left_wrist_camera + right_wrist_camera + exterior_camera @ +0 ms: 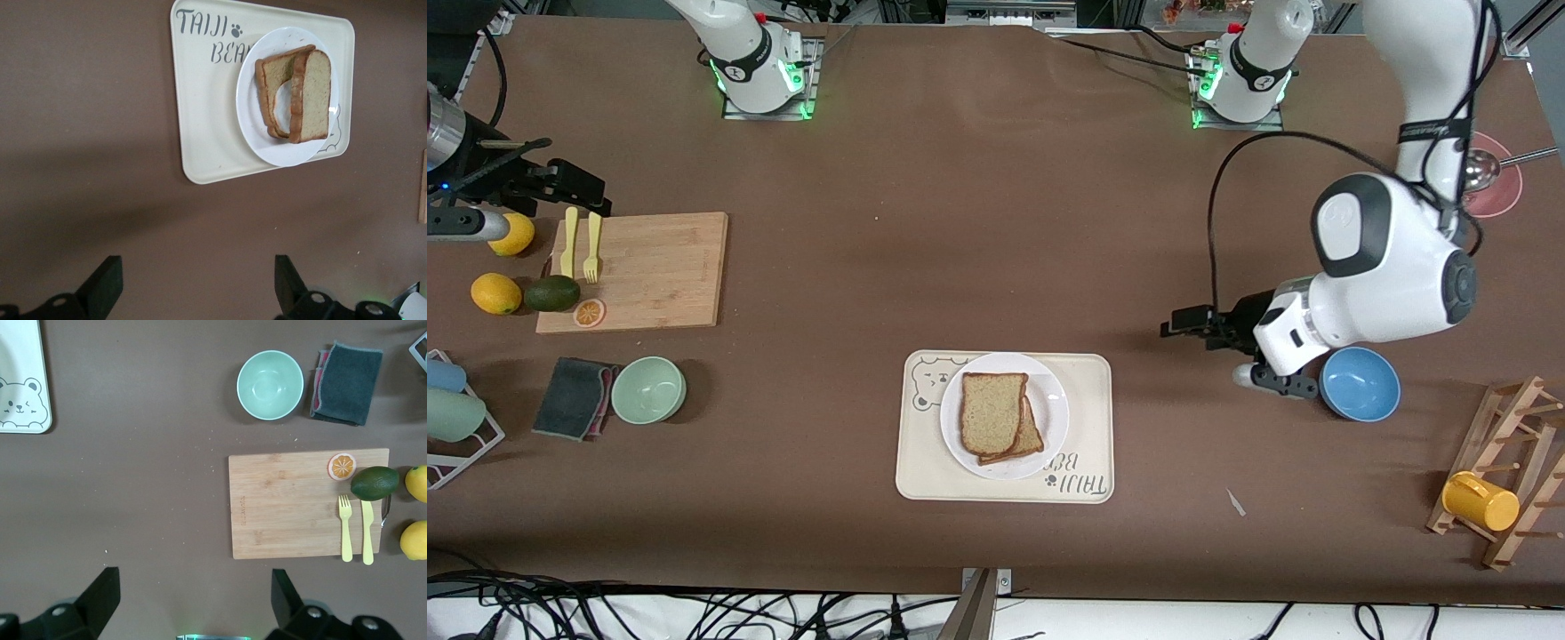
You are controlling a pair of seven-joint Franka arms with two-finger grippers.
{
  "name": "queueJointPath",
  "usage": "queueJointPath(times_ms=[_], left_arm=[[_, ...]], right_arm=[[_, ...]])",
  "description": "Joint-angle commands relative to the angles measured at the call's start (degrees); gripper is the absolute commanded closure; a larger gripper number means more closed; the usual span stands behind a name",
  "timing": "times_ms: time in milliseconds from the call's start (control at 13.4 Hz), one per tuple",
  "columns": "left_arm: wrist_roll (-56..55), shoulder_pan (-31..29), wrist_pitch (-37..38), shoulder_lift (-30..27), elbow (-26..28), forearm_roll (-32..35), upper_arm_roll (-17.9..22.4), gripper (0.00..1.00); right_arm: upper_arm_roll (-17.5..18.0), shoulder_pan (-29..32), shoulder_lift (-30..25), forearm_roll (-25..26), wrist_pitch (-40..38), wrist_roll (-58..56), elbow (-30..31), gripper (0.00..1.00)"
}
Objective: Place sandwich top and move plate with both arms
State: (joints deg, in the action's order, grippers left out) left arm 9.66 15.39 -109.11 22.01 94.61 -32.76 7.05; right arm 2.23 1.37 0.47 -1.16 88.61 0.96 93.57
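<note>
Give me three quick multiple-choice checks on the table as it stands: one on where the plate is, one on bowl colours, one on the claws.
1. Where does the plate sit?
A. On the cutting board
B. On the bear-print tray
C. On the bare table

2. What colours are the two bowls?
A. Green and blue
B. Red and white
C. Both yellow

3. How do the claws stand?
A. Both shut on bread
B. Left holds the plate
C. Both open and holding nothing

Answers:
1. B, the plate lies inside the tray's rim with the bread slices stacked on it.
2. A, a green bowl is beside the grey cloth, a blue bowl under the left arm.
3. C, the left claw and right claw show fingers spread over bare table.
</note>
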Motion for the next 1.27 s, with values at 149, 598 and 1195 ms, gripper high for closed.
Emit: queueJointPath(times_ms=[149,598,1195], left_arm=[[-2.7,-2.6,9.4,-6.6,1.5,12.6,-1.0,0.0],[-6.8,-4.0,23.2,-11.2,-1.5,23.7,-0.7,0.0],[-6.8,-5.2,34.0,-13.1,-10.2,32.7,-0.8,0.0]], right_arm=[[0.2,0.1,0.5,0.3,-0.5,-0.8,-1.3,0.0],[0.1,0.2,0.3,0.7,-0.6,-0.8,-1.3,0.0],[0.0,0.2,0.3,0.7,-0.8,-0.9,-1.3,0.0]])
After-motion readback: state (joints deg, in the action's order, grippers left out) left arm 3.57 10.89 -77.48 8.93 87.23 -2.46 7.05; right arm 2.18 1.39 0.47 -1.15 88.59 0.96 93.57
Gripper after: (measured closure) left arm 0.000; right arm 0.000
